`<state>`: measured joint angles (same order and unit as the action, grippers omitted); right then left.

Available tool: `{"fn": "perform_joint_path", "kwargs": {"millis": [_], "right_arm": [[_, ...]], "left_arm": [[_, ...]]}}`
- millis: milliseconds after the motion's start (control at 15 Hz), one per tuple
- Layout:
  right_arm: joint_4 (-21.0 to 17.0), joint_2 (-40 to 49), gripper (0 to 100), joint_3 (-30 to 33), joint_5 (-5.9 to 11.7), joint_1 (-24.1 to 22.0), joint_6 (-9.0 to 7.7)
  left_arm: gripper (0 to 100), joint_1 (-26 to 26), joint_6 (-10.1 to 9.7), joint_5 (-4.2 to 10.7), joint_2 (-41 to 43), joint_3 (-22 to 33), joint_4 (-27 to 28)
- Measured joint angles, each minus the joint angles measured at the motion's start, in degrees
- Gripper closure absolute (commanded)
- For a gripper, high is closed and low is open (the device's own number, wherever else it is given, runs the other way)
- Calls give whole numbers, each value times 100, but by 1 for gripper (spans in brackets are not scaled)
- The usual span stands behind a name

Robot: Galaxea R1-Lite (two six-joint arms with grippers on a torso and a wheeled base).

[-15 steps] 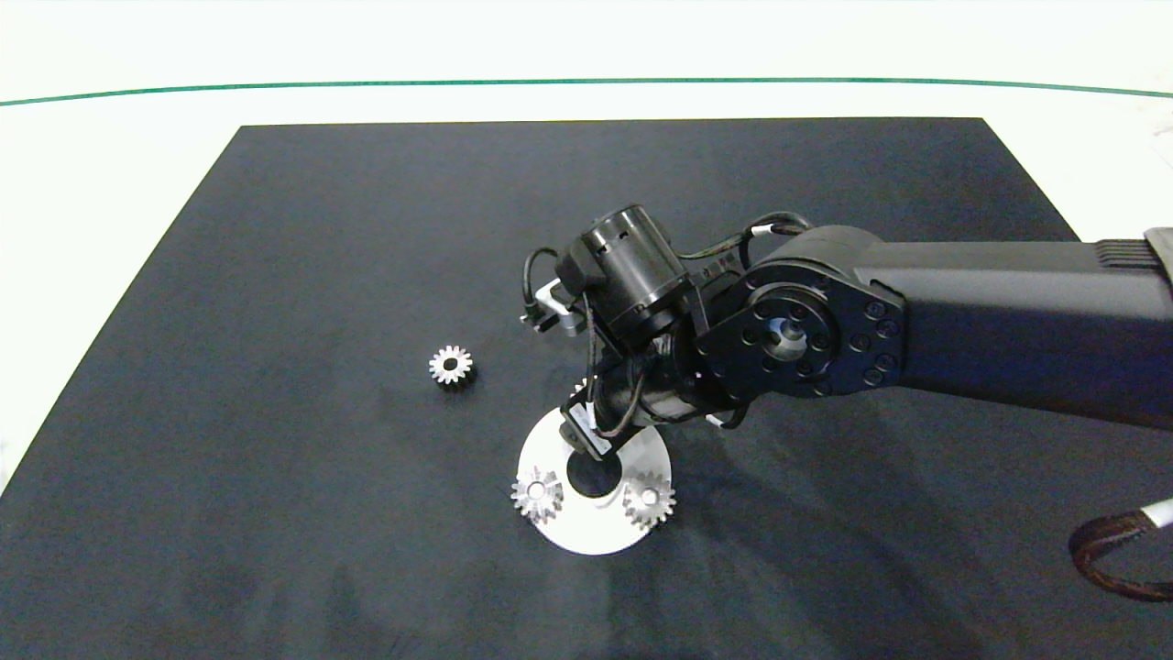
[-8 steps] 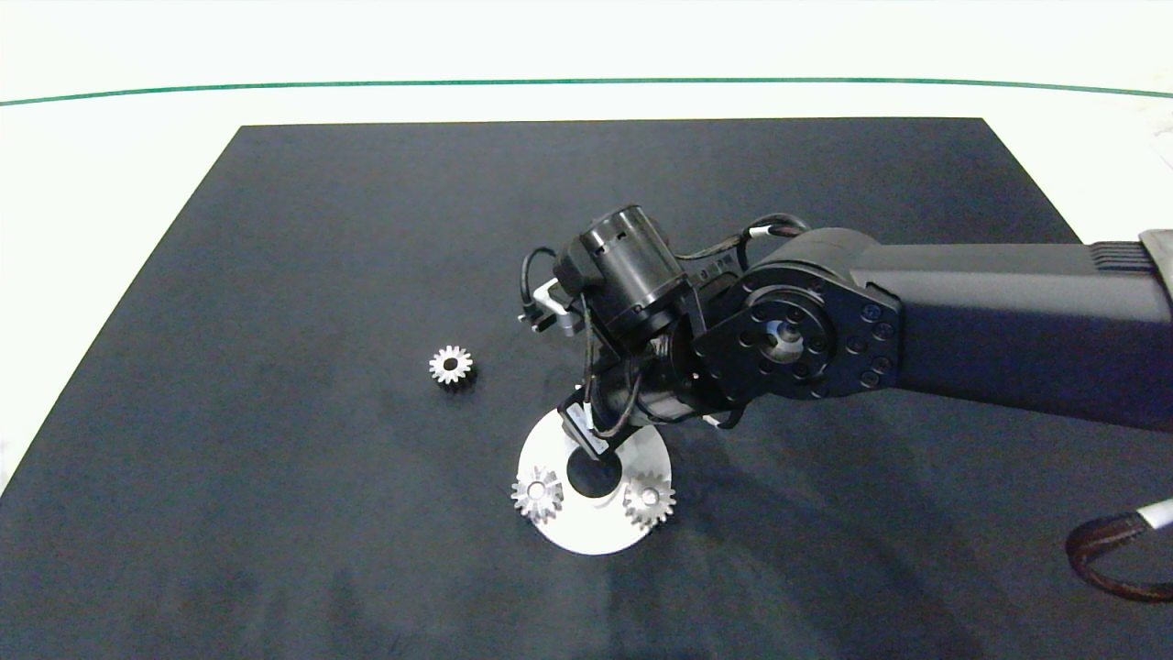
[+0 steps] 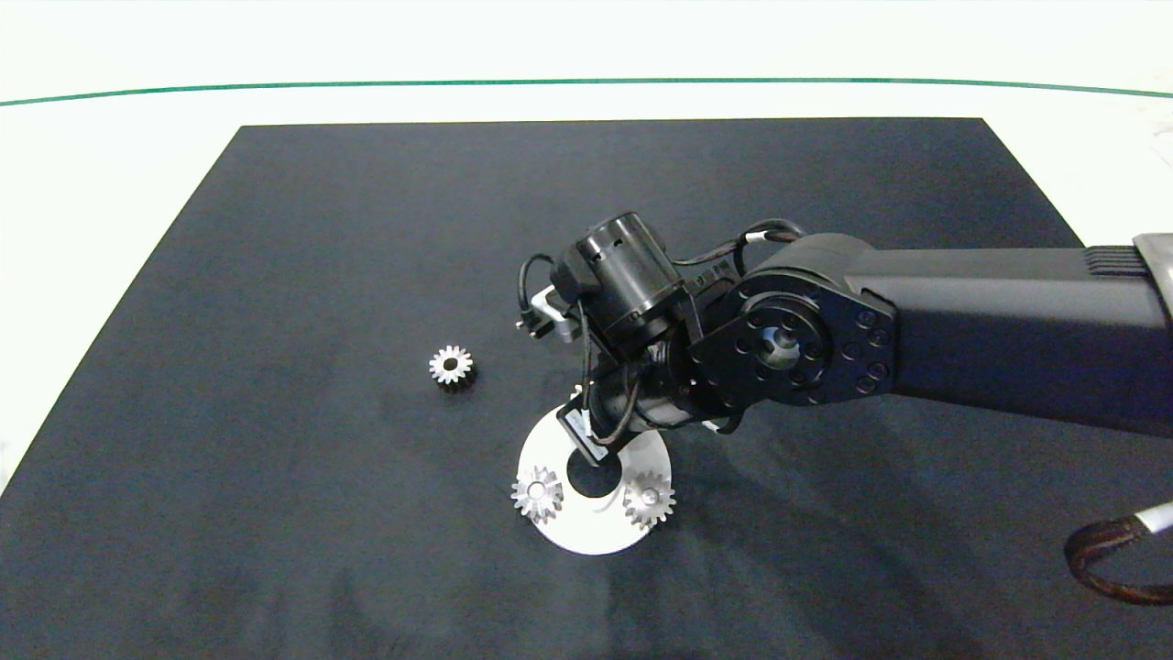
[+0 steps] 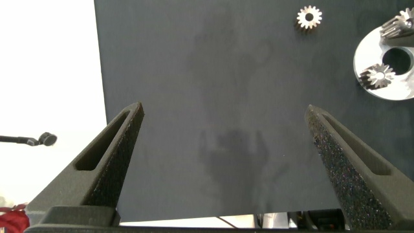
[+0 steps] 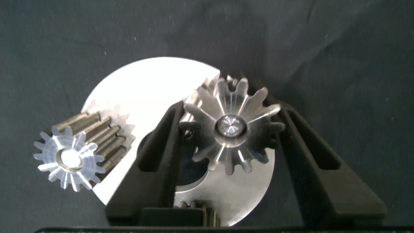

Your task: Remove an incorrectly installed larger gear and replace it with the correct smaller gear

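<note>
Larger gear [image 5: 233,126] is pinched between the right gripper's [image 5: 228,139] fingers over the round plate [image 5: 139,87]; the left gripper's [image 4: 223,139] fingers are spread wide

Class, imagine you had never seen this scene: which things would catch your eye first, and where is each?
First the right gripper, its fingers on either side of the larger gear on the round silver plate near the mat's front centre. Next, the lone smaller gear lying on the black mat, left of the plate.
</note>
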<state>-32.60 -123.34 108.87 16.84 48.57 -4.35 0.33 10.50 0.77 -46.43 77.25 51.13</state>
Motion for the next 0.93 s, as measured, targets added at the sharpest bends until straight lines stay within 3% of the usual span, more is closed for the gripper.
{"fn": "perform_joint_path", "kwargs": {"millis": [333,933], "right_arm": [[11,5,60,-63,11,0,2],[-23,179,60,-74,16,146,9]], "left_arm": [[0,2,6,0,11,0,0],[0,0,6,-2,33,1,0]]}}
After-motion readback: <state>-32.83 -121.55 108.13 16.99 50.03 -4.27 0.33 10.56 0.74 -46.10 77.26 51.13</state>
